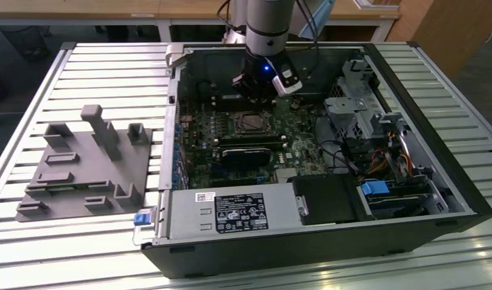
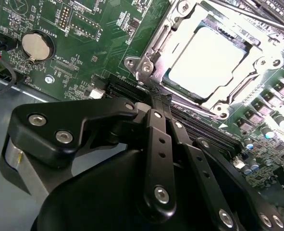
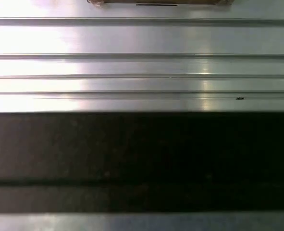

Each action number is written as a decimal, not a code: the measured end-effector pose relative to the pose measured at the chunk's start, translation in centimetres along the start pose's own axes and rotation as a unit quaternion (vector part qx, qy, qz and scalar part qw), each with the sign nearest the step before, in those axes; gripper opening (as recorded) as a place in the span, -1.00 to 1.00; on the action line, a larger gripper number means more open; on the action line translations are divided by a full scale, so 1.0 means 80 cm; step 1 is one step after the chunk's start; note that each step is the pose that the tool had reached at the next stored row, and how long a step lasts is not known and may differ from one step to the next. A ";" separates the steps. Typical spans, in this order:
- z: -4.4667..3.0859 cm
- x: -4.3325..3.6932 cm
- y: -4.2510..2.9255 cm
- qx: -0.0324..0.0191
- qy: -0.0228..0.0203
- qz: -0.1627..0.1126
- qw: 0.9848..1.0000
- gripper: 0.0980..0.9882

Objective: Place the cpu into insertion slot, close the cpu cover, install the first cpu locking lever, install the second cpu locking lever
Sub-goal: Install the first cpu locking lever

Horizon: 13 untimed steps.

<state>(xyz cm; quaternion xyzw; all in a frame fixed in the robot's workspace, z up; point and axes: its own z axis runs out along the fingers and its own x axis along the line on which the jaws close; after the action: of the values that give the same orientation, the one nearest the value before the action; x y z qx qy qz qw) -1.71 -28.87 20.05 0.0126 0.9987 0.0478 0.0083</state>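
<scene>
open computer case (image 1: 463,199), green board inside. chip (image 2: 206,55) seated in its socket (image 2: 154,57), metal cover (image 2: 247,79) lying over it. claw (image 2: 156,103) just beside the socket, fingers together, empty. risk: a careless push skids onto nearby board parts.

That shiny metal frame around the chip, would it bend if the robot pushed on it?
Probably somewhat: the cpu cover looks like thin sheet metal with a cut-out centre, so it may flex. It lies flat over the cpu, which likely backs it up. Its shiny surface could let the pincer slip.
</scene>
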 end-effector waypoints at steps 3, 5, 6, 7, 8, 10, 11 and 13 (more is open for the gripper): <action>-0.0004 0.000 0.0001 0.000 0.000 0.000 1.000 -0.95; -0.0003 0.000 0.0002 0.001 0.000 0.000 1.000 -0.95; -0.0002 0.000 0.0003 0.004 0.000 0.000 1.000 -0.95; 0.0002 0.000 0.0003 0.006 0.000 0.000 1.000 -0.95; 0.0006 0.000 0.0006 0.008 0.000 0.000 1.000 -0.95; 0.0012 0.000 0.0009 0.010 0.000 0.000 1.000 -0.95; 0.0014 0.000 0.0012 0.011 0.000 0.000 1.000 -0.95; 0.0020 0.000 0.0014 0.013 0.000 0.000 1.000 -0.95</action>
<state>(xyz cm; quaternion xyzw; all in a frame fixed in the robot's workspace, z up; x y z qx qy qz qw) -1.70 -28.74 19.90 0.0124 0.9993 0.0353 0.0083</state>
